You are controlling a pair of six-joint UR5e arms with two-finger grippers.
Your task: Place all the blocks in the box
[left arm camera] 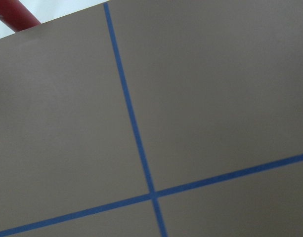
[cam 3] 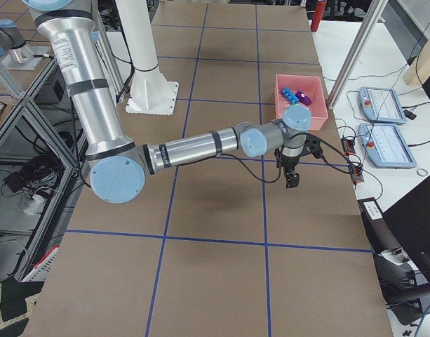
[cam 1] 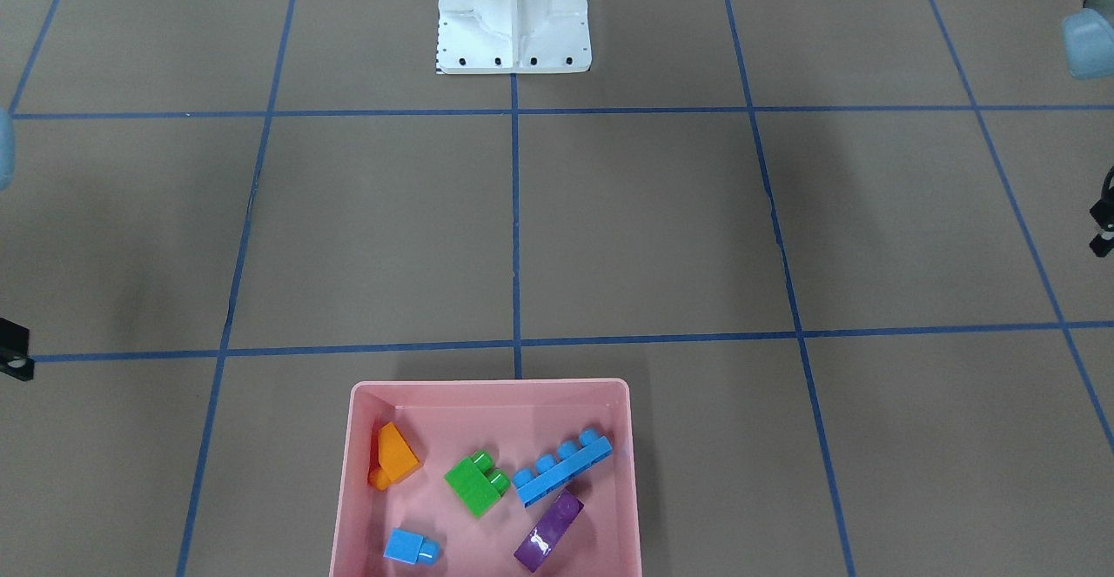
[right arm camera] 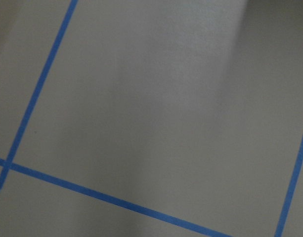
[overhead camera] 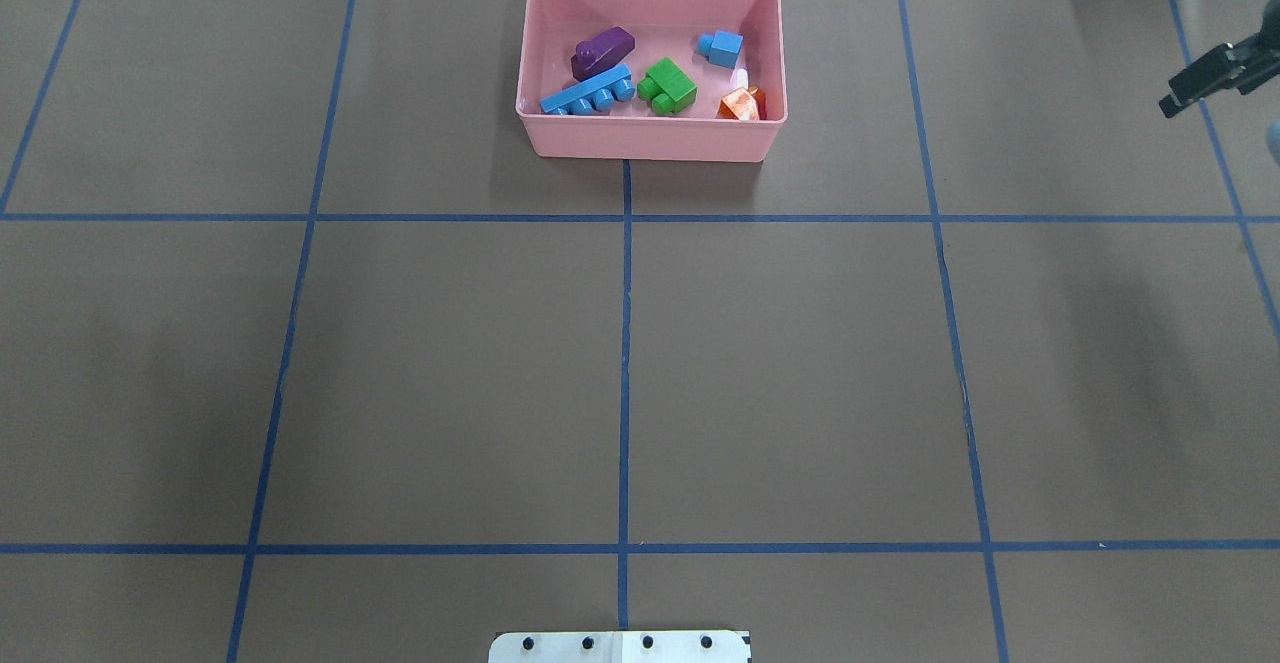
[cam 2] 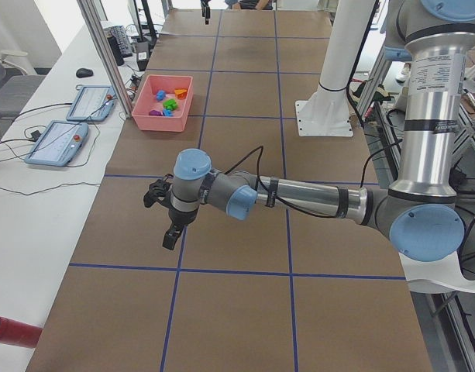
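The pink box point(cam 1: 487, 390) holds the orange brick point(cam 1: 396, 455), green brick point(cam 1: 474, 483), long blue brick point(cam 1: 561, 471), purple brick point(cam 1: 548, 532) and small blue brick point(cam 1: 405, 546). It sits well apart from both hands, roughly between them. Your left hand point(cam 2: 163, 217) and right hand point(cam 3: 292, 175) hang over the desk point(cam 1: 653, 229). You cannot tell whether either hand's fingers are apart or together.

pink box point(cam 1: 487, 383) with orange block point(cam 1: 398, 455), green block point(cam 1: 474, 486), purple block point(cam 1: 548, 532), two blue blocks point(cam 1: 561, 470) point(cam 1: 405, 546).

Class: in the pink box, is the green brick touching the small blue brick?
Apart. The front-facing view shows bare box floor between the green brick and the small blue brick.
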